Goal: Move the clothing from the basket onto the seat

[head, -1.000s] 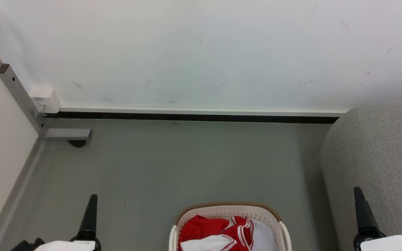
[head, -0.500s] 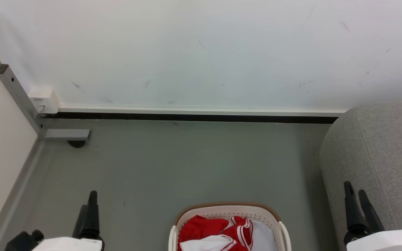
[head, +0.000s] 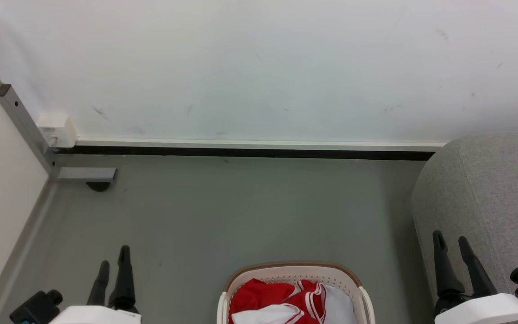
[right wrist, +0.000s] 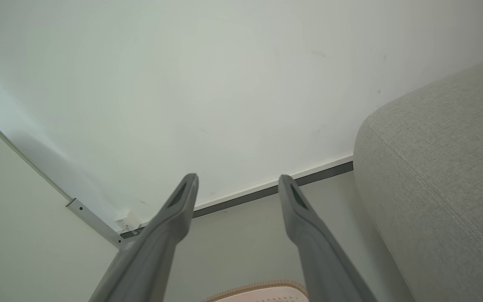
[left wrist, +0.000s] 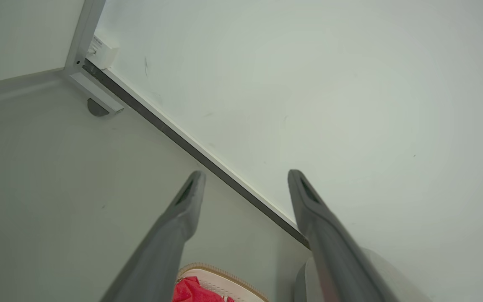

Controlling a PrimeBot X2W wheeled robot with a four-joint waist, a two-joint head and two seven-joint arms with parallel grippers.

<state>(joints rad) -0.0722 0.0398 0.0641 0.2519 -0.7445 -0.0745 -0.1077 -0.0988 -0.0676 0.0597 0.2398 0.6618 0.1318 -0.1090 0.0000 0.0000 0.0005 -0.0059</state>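
Grey floor (head: 241,211), white wall (head: 259,67) — perhaps scuffed, basket (head: 293,265)

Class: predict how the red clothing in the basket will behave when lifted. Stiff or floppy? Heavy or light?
Probably floppy: the clothing lies crumpled in folds, so it should drape. Likely light: thin fabric. Pieces overlap, so one may drag another.

fingers (head: 124,279): dark, tapered | forearms (head: 484,312): white | side knobs (head: 38,306): black, perhaps cameras

We are looking at a bare, home-like room.
We are seeing a white wall (head: 259,67), grey floor (head: 241,211), a fabric sofa (head: 493,189) and a laundry basket (head: 295,273).
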